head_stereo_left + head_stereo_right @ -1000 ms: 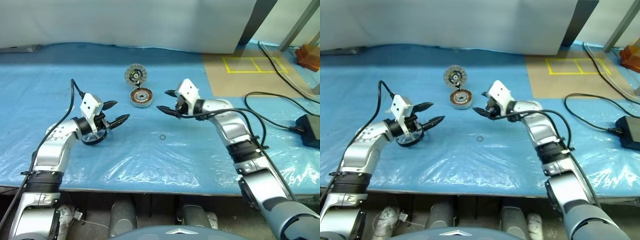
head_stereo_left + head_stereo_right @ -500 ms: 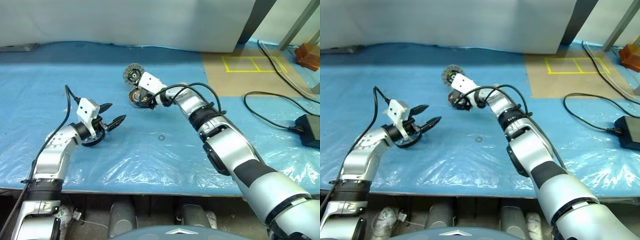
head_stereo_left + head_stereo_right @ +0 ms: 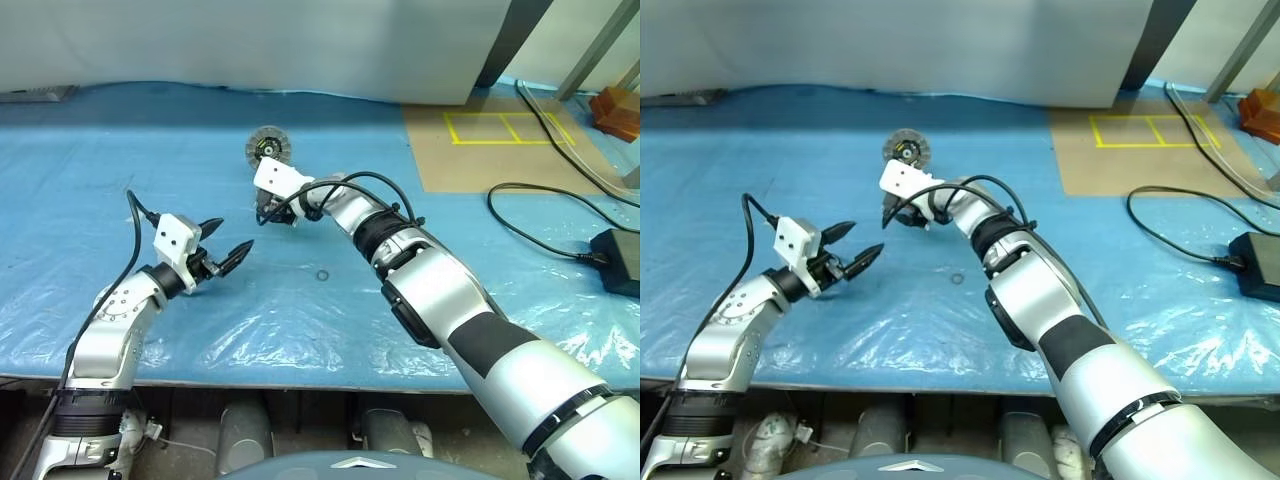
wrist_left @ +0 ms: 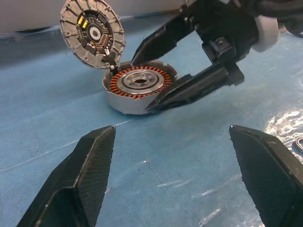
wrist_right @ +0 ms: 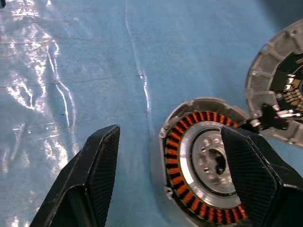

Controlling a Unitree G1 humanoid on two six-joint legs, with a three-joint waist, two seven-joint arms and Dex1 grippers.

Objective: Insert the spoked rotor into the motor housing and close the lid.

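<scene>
The right gripper (image 4: 156, 78) has swung across to the motor housing (image 4: 93, 33), jaws spread around it, poised to grasp; the left gripper (image 3: 228, 240) hangs open, nearer the table edge

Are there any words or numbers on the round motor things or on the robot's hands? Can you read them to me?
No words or numbers can be read anywhere.
Motor housing's lid: green-yellow bits on its black centre, any markings too small to read.
Motor housing: copper windings and a holed silver hub, no writing seen.
Left gripper and right gripper: plain black fingers, no label seen.
Yellow taped rectangles: lines only, no text.
</scene>
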